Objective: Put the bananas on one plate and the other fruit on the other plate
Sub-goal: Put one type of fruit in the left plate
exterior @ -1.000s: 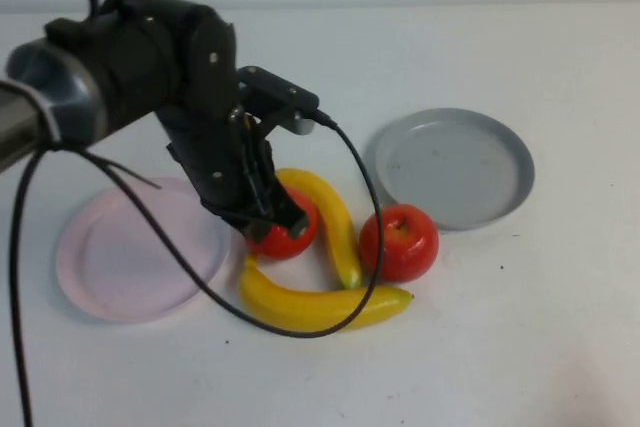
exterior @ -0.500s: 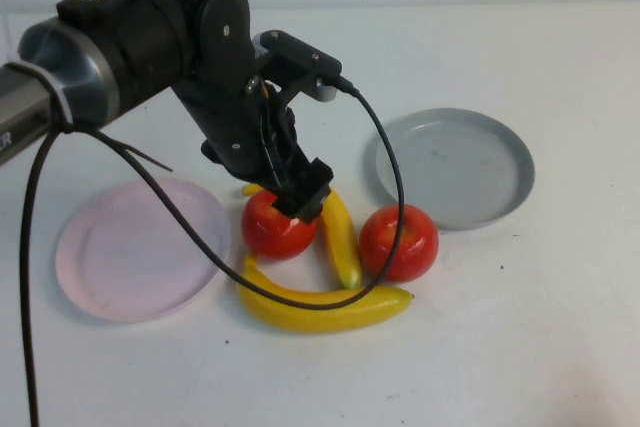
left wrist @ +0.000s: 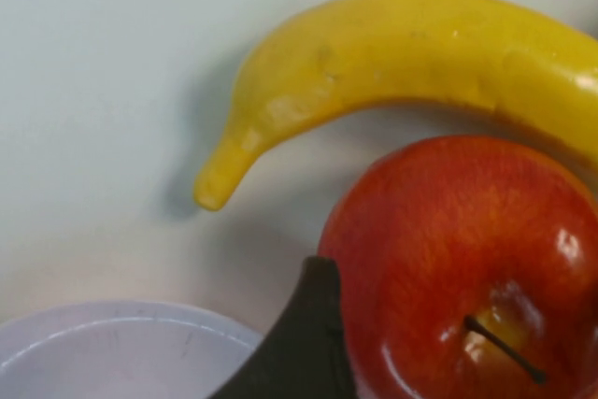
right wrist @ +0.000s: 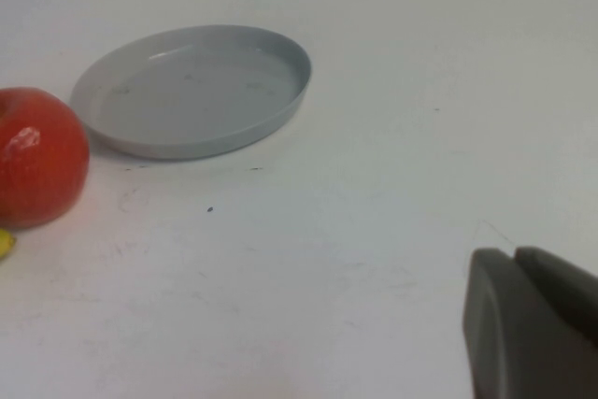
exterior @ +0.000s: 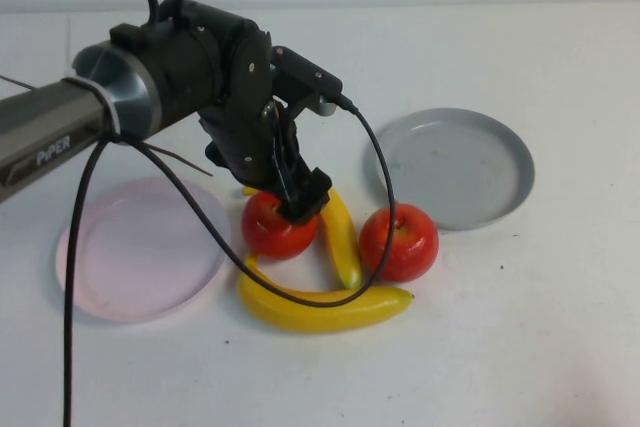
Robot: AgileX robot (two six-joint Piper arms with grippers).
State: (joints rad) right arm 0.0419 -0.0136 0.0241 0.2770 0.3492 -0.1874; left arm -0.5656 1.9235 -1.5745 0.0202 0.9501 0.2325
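Note:
Two red apples lie mid-table, the left apple [exterior: 270, 229] and the right apple [exterior: 398, 242]. One yellow banana [exterior: 341, 237] lies between them and a second banana [exterior: 320, 309] lies in front. The grey plate [exterior: 500, 162] is at the right and the pale pink plate [exterior: 140, 247] at the left; neither holds anything. My left gripper [exterior: 303, 202] is open just over the left apple's top. In the left wrist view one finger [left wrist: 304, 343] lies beside that apple [left wrist: 467, 259], with a banana [left wrist: 420, 53] beyond and the pink plate's rim [left wrist: 121, 338] nearby. My right gripper [right wrist: 516, 259] is shut and low over bare table.
The left arm's black cable [exterior: 385, 197] loops over the bananas and hangs near the right apple. In the right wrist view the grey plate [right wrist: 196, 91] and the right apple [right wrist: 37, 156] lie ahead, with white table around them.
My left arm has swung to the right, still over the left apple. That apple stays on the table.

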